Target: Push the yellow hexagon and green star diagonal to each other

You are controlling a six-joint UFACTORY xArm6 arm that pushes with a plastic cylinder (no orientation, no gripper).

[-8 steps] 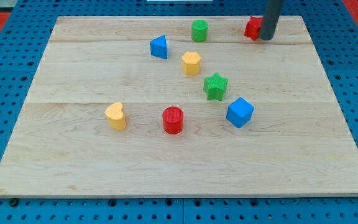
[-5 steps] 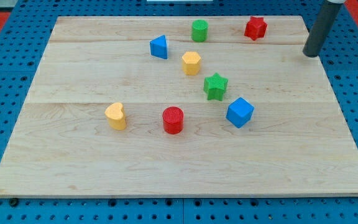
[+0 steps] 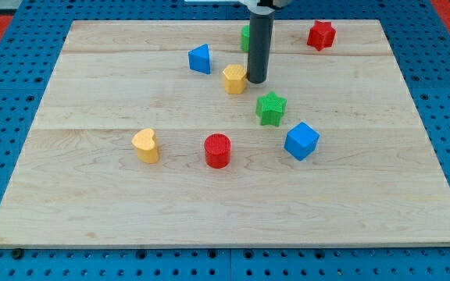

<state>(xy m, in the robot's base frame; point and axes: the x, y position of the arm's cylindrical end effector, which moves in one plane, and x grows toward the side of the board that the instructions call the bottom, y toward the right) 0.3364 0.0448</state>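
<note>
The yellow hexagon (image 3: 234, 79) lies above the board's middle. The green star (image 3: 271, 108) lies down and to the right of it, a short gap apart. My tip (image 3: 256, 80) rests on the board right against the hexagon's right side, above and slightly left of the star. The rod rises straight to the view's top.
A blue triangle (image 3: 200, 58) lies up-left of the hexagon. A green cylinder (image 3: 245, 37) is partly hidden behind the rod. A red star (image 3: 321, 35) is at the top right. A blue cube (image 3: 301, 140), a red cylinder (image 3: 218, 150) and a yellow heart (image 3: 145, 145) lie lower on the wooden board (image 3: 92, 86).
My tip has moved from the board's top right edge leftward to the hexagon's right side. The yellow hexagon has shifted slightly left.
</note>
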